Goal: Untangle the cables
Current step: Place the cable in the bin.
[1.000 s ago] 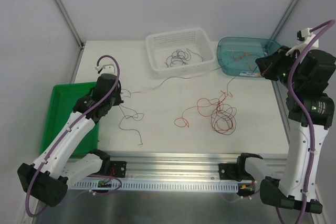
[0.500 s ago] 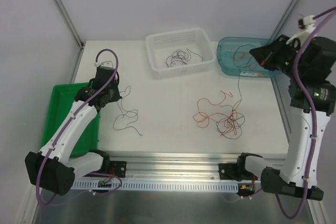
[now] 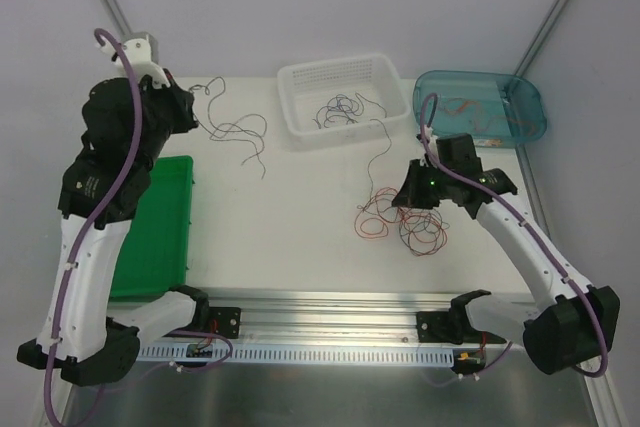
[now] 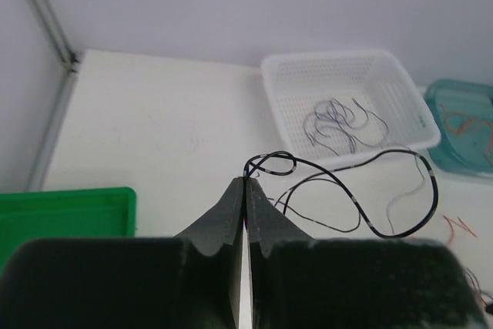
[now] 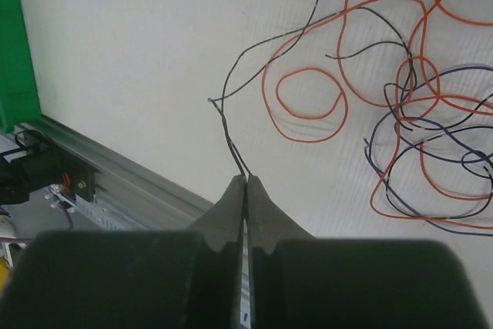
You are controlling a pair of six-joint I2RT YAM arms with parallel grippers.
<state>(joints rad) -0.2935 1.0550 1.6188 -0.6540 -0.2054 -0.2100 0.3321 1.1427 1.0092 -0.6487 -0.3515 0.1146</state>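
A tangle of red, black and purple cables (image 3: 405, 222) lies on the white table right of centre; in the right wrist view this tangle (image 5: 412, 125) spreads out at the upper right. My right gripper (image 3: 410, 197) hovers at the tangle's left side, shut on a thin black strand (image 5: 235, 148) that runs off toward the tangle. My left gripper (image 3: 192, 115) is raised at the back left, shut on a separate black cable (image 3: 238, 132) that trails down in loops. In the left wrist view that black cable (image 4: 350, 190) curls away from the closed left gripper (image 4: 246, 181).
A white basket (image 3: 300, 82) at the back centre holds several black cables (image 3: 340, 110). A teal bin (image 3: 525, 97) at the back right holds orange strands. A green tray (image 3: 160, 237) sits at the left edge. A metal rail (image 3: 330, 312) runs along the near side.
The left arm has risen and swung back-left, carrying its black cable off the table. The right arm has come down from the teal bin to the tangle, which has shifted slightly.
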